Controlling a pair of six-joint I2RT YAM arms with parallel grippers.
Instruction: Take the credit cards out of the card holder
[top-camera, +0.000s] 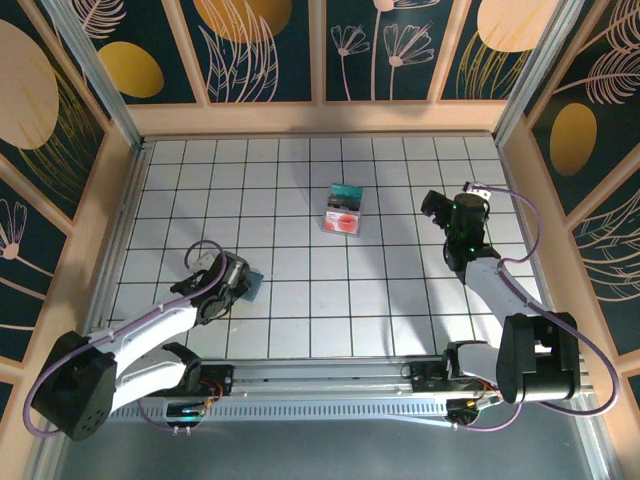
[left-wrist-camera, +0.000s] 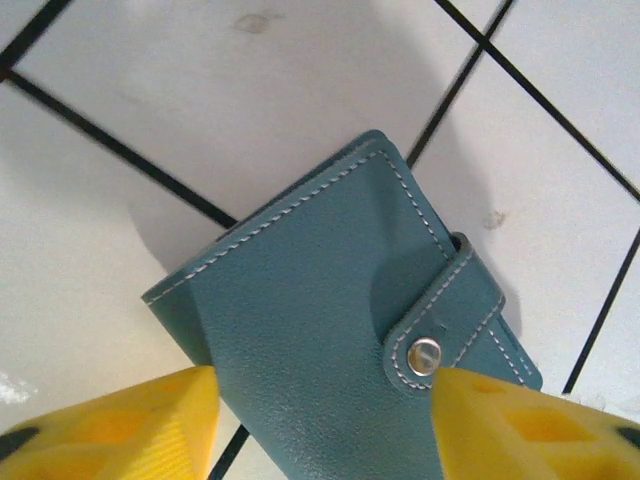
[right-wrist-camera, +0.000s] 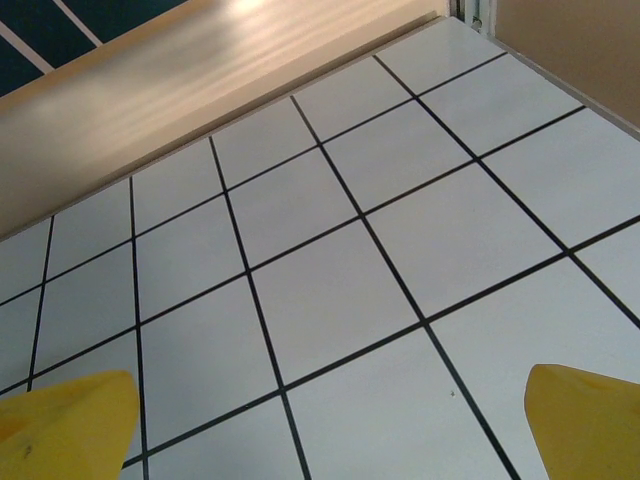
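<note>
The left gripper (left-wrist-camera: 325, 385) straddles the slate-blue card holder (left-wrist-camera: 320, 270), which lies near the front left of the tiled table (top-camera: 330, 335) with its snap strap (left-wrist-camera: 450, 320) fastened. The yellow fingers (left-wrist-camera: 110, 430) do not pinch it. Farther out, mid-table, the credit cards (top-camera: 343, 209) lie stacked, apparently removed, though any left inside are hidden; the right gripper (right-wrist-camera: 332, 410) hangs wide open.

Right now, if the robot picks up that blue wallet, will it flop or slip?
It probably bends a little: the card holder looks like soft stitched material. Its snapped strap should keep it from flopping open. The grainy surface likely helps the left hand hold it without slipping.
</note>
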